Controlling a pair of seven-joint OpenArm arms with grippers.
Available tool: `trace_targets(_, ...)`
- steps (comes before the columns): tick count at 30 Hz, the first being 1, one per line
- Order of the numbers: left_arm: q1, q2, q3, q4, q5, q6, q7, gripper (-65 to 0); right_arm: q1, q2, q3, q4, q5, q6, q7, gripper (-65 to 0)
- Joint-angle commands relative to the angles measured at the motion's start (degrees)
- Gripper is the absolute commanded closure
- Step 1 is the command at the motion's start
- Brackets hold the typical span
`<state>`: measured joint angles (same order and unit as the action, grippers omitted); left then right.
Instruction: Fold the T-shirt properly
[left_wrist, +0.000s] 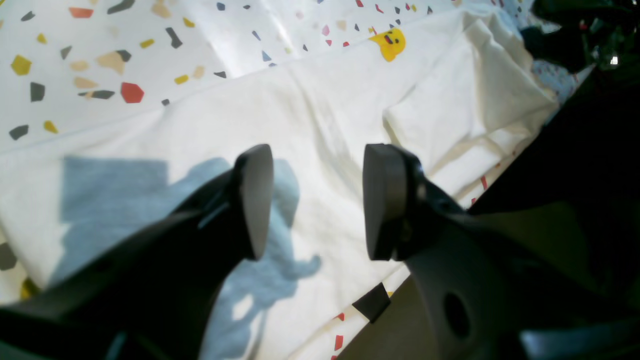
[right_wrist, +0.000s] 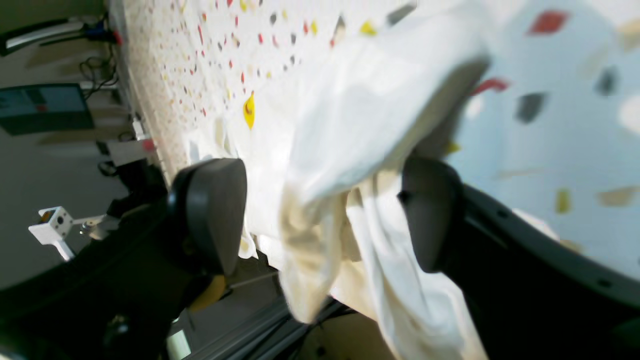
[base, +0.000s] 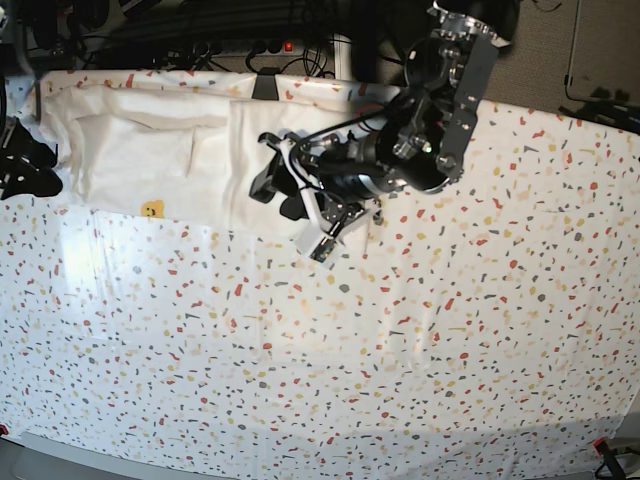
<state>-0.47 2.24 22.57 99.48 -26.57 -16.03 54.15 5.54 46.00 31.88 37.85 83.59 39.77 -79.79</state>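
The white T-shirt lies plain side up at the far left of the table, with a sleeve folded in and a yellow smiley print at its near edge. My left gripper hovers open over the shirt's right part. In the left wrist view it is empty, with white cloth below it. My right gripper is at the shirt's left edge. In the right wrist view it is open, and a bunched fold of the shirt hangs between its fingers. That view is blurred.
The speckled table cover spreads over the whole table. Cables and a power strip lie beyond the far edge. The table's left edge drops to the floor, where a white bracket and boxes stand.
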Motion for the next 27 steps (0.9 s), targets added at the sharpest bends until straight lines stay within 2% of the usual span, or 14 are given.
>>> trace_targets(1, -0.96, 0.59, 0.09, 0.87, -0.87, -0.26, -1.09, -28.4, 0.28, 1.6, 0.39, 0.66, 1.41, 0.23, -0.21, -47.7)
trace_targets(10, -0.94, 0.59, 0.09, 0.87, -0.87, -0.26, -1.07, -28.4, 0.28, -1.42, 0.35, 0.66, 1.41, 0.23, -0.21, -47.5)
trace_targets(14, -0.96, 0.57, 0.09, 0.87, -0.83, -0.28, -0.52, -28.4, 0.28, -1.66, 0.35, 0.66, -3.15, 0.23, -0.21, -46.8)
trace_targets(17, -0.94, 0.57, 0.09, 0.87, -0.83, -0.28, 0.52, -28.4, 0.28, -1.55, 0.35, 0.66, -4.15, 0.23, -0.21, -45.9)
trace_targets(18, -0.94, 0.59, 0.09, 0.87, -0.83, -0.28, 0.52, -28.4, 0.28, -1.57, 0.35, 0.66, -4.15, 0.23, -0.21, -44.0)
trace_targets(20, -0.96, 0.57, 0.09, 0.87, -0.83, -0.26, 0.7, -28.4, 0.28, -1.55, 0.35, 0.66, -4.13, 0.23, -0.21, -36.2)
trace_targets(24, -0.94, 0.57, 0.09, 0.87, -0.07, -0.28, 3.8, -28.4, 0.31, -1.55, 0.35, 0.66, -3.06, 0.23, -0.21, -15.0)
trace_targets(27, -0.79, 0.57, 0.09, 0.87, 4.0, -0.26, 6.56, -28.4, 0.31, -1.55, 0.35, 0.66, 0.17, 0.23, -0.21, -0.8)
